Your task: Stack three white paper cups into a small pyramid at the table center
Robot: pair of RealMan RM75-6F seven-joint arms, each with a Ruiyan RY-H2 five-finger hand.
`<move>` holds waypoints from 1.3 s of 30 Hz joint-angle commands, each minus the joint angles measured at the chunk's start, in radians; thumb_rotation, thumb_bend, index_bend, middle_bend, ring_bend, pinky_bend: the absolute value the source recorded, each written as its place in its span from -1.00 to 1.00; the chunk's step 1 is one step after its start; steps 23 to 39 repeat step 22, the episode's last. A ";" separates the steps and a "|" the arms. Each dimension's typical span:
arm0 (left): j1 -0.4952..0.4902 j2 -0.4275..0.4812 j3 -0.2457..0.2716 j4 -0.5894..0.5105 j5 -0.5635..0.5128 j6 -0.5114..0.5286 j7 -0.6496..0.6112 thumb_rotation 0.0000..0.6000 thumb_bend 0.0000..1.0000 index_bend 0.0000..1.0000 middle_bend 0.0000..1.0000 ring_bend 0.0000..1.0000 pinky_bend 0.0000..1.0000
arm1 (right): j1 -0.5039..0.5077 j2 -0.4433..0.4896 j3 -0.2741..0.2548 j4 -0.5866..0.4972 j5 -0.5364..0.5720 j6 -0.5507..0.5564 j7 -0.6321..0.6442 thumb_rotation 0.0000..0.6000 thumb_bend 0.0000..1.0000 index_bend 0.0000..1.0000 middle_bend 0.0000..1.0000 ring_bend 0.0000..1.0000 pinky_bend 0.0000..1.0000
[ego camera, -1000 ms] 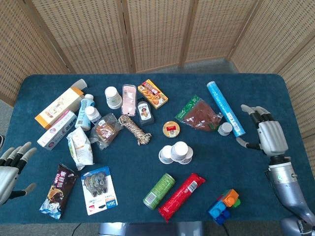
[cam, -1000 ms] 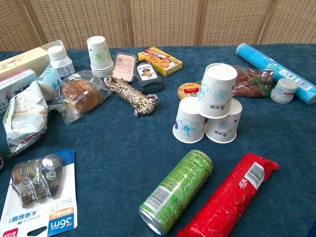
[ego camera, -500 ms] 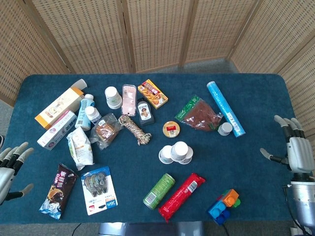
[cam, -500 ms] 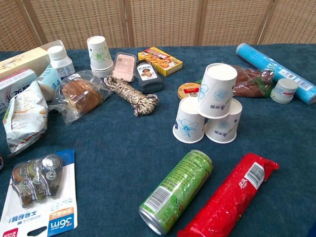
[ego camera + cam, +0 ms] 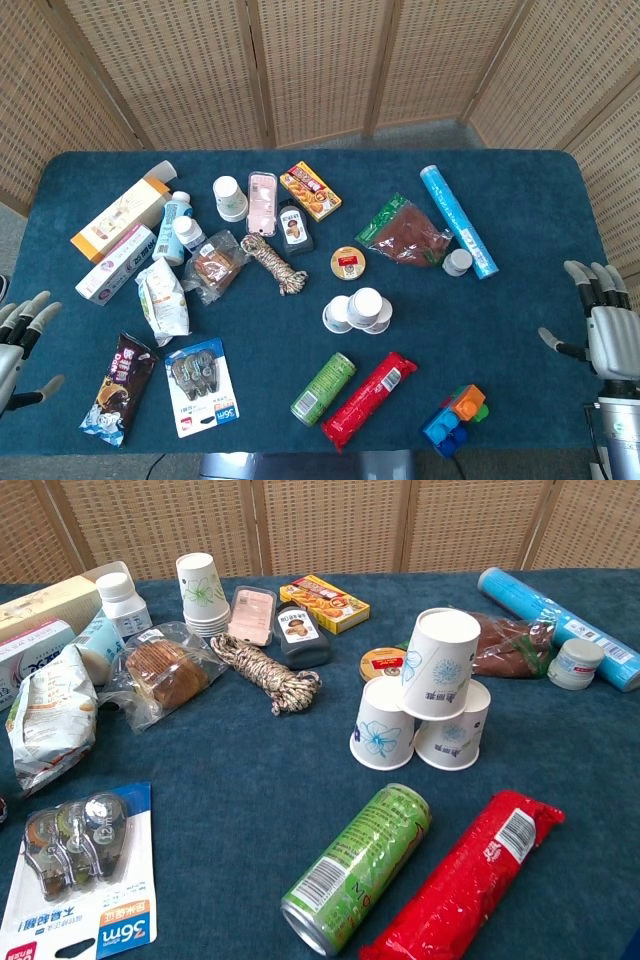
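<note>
Silver-grey hands; dark-jointed fingers; pale metallic wrist

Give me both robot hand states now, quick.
Left robot hand: open, holding nothing, at the table's left edge.
Right robot hand: open, holding nothing, off the table's right edge.

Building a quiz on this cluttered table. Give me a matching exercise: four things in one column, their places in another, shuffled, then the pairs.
Things
1. top white paper cup
2. green drink can
3. coiled braided rope
4. blue cylindrical tube

Places
A. lying beside the red snack packet
B. far right part of the blue table
C. upside down on two white paper cups
D. in front of the dark sauce bottle

Pairs: 1-C, 2-A, 3-D, 4-B
</note>
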 commanded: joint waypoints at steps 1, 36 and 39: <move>0.008 -0.009 -0.002 0.015 -0.010 0.007 -0.011 1.00 -0.44 -0.95 -1.00 -1.00 -1.00 | -0.013 0.012 -0.005 -0.043 0.000 -0.003 -0.041 1.00 -0.87 -0.82 -0.76 -0.92 -0.92; 0.030 0.014 0.002 0.075 0.037 0.059 -0.100 1.00 -0.45 -1.00 -1.00 -1.00 -1.00 | -0.022 0.009 -0.009 -0.107 -0.017 -0.032 -0.216 1.00 -0.86 -0.82 -0.82 -0.97 -0.96; 0.030 0.014 0.002 0.075 0.037 0.059 -0.100 1.00 -0.45 -1.00 -1.00 -1.00 -1.00 | -0.022 0.009 -0.009 -0.107 -0.017 -0.032 -0.216 1.00 -0.86 -0.82 -0.82 -0.97 -0.96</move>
